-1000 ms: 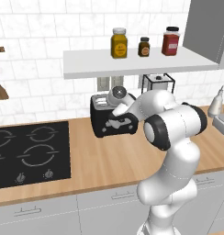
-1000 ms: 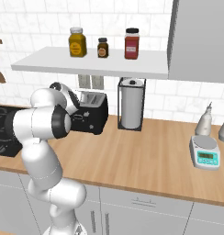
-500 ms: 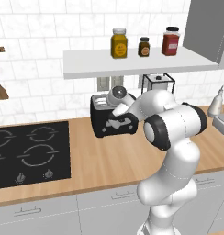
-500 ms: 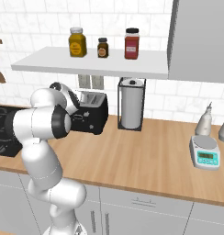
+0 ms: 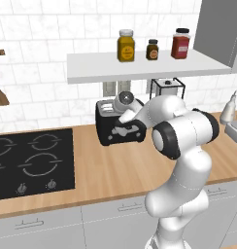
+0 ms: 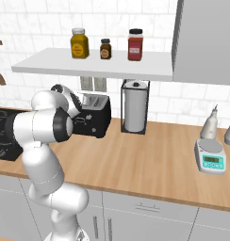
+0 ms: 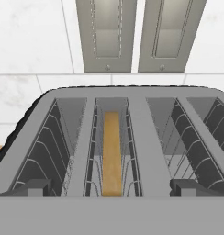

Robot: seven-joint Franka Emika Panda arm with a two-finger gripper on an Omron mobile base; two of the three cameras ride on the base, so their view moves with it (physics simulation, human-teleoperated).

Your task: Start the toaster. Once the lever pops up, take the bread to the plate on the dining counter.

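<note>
The black toaster (image 5: 115, 132) (image 6: 96, 120) stands on the wood worktop against the tiled wall. The hand view looks down into the toaster's (image 7: 142, 114) slots. The tan bread (image 7: 111, 151) stands on edge, sunk in the second slot from the left; the other slots hold nothing. My gripper (image 7: 111, 188) hovers just above the toaster's near edge, open, its fingertips (image 7: 30, 188) spread wide on either side of the slots and touching nothing. In the left base view the gripper (image 5: 121, 116) sits over the toaster's top. The plate and the dining counter are out of view.
A black hob (image 5: 28, 160) lies left of the toaster. A paper-towel roll (image 6: 135, 112) in a wire stand is right of it, under a shelf (image 6: 98, 66) with three jars. A scale (image 6: 210, 160) and bottle (image 6: 210, 126) stand far right. Two wall sockets (image 7: 107, 34) are behind the toaster.
</note>
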